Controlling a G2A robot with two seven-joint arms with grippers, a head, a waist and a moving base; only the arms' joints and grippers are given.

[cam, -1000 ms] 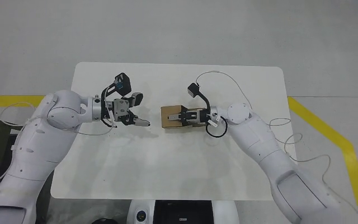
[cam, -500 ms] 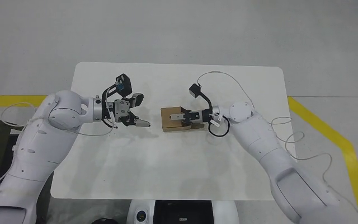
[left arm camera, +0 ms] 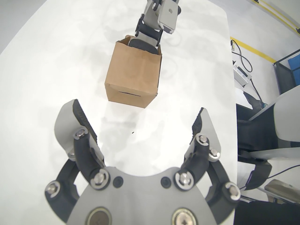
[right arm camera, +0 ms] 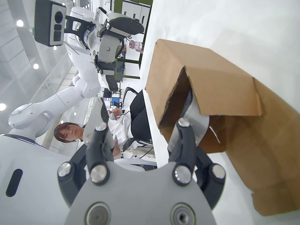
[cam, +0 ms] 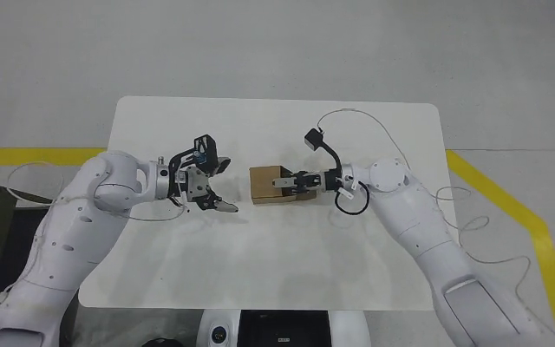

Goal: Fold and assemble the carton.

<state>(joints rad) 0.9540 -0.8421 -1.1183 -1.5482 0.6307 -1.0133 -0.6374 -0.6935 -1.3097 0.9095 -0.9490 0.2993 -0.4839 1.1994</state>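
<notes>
A brown carton (cam: 267, 183) lies on its side at the middle of the white table (cam: 260, 260). Its closed, slotted end (left arm camera: 128, 95) faces my left gripper and its open end faces the right arm. My right gripper (cam: 283, 183) is open and straddles the carton's upper wall (right arm camera: 218, 90). One of its fingers (right arm camera: 191, 108) sits inside the open end; the other is outside, above the carton. My left gripper (left arm camera: 137, 108) is open and empty, a short way from the closed end, also seen from above (cam: 225, 185). An attached flap (right arm camera: 269, 165) lies on the table by the opening.
A thin cable (cam: 364, 117) loops over the table's far right part, behind the right arm. Bare table surface lies in front of and behind the carton. Yellow tape (cam: 494, 186) marks the floor beside the table.
My left gripper has moved closer to the carton's closed end. The right arm's wrist has drawn back slightly to the right; the carton has stayed in place.
</notes>
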